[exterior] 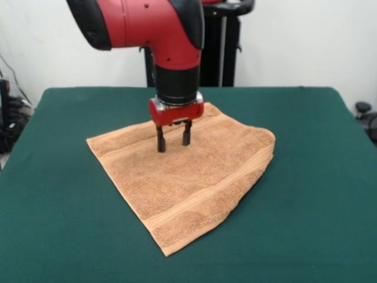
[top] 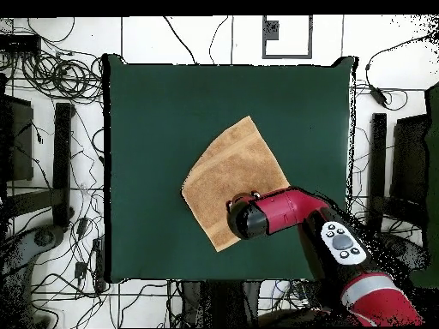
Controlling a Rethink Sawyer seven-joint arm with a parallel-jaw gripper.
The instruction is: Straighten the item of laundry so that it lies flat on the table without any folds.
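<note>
The item of laundry is a tan terry towel lying as a kite shape in the middle of the green table, one corner pointing toward the front edge. Its right edge looks thick and doubled, as if folded under. Ribbed bands run near the front-right edge and the far-left edge. My gripper hangs straight down over the towel's far part, open, its two black fingers at or just above the cloth with nothing between them. From overhead, the towel lies mid-table and the red arm covers its lower right part and the gripper.
Wide bare green cloth surrounds the towel on every side. A black stand rises behind the table's far edge. Tangled cables lie on the floor left of the table in the overhead view, and dark equipment stands at its right.
</note>
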